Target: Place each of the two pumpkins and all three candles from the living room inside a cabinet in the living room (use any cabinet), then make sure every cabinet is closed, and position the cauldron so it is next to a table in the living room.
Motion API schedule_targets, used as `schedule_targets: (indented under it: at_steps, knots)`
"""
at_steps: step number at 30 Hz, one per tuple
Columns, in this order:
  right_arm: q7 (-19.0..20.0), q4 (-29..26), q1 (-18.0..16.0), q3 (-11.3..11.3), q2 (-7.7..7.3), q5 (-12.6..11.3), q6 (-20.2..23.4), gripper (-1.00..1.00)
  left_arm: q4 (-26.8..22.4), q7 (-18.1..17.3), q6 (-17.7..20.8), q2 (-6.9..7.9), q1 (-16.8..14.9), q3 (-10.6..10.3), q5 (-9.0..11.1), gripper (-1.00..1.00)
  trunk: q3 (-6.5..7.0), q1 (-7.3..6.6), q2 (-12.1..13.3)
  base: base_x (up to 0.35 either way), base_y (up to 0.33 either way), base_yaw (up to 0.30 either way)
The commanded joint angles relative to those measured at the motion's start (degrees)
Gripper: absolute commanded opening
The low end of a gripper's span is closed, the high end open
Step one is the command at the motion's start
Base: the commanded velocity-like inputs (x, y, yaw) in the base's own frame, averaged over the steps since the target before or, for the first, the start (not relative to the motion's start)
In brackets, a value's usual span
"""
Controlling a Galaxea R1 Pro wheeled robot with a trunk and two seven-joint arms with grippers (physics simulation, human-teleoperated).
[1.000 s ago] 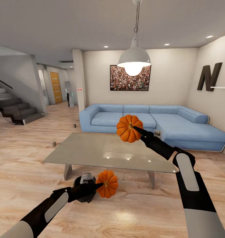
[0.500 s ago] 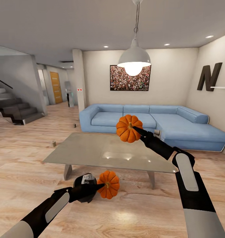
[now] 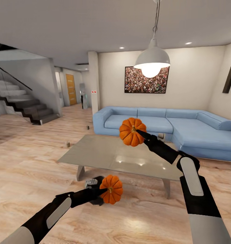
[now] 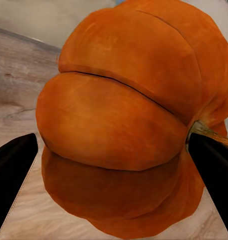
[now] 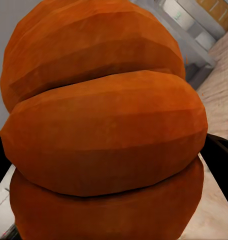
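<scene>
Pumpkins, two, orange, ribbed. First pumpkin (image 3: 132, 131): pinched in the right gripper (image 3: 140, 133), held aloft over the far edge of the grey coffee table (image 3: 105, 152). Second pumpkin (image 3: 111, 189): clamped between the dark fingers (image 4: 11, 170) of the left gripper (image 3: 102, 191), low, just in front of the table's near edge. Cauldron (image 3: 94, 192), dark: on the floor beside the table's near leg, behind the left gripper. Candles, probable: two small cylinders (image 3: 67, 144) on the floor left of the table. Blue sofa (image 3: 169, 127) beyond the table. Handling judgement: keep both grips firm and arms steady while travelling toward a cabinet; avoid knocking the table.
</scene>
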Motion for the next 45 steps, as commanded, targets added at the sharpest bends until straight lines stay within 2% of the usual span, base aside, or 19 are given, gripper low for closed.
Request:
schedule_targets:
  at_steps: [1,28,45]
  knots:
    - [0.2,0.0,0.0,-0.1,0.01,-0.1,0.3,-1.00,0.0,0.1,0.3,0.03,-0.1,-0.1,0.7,-1.00,-0.06,0.00,0.0,0.000,0.000,0.289]
    - [0.2,-0.1,0.0,0.0,-0.20,-0.1,-0.7,-1.00,0.0,0.1,0.3,0.03,-0.1,-0.1,0.7,-1.00,-0.06,0.00,0.0,0.000,0.000,0.285]
    - [0.2,-0.2,0.0,0.0,-0.10,-0.1,-0.7,-1.00,0.0,0.1,0.3,0.03,-0.1,-0.1,0.7,-1.00,-0.06,0.00,0.0,0.000,0.000,0.025]
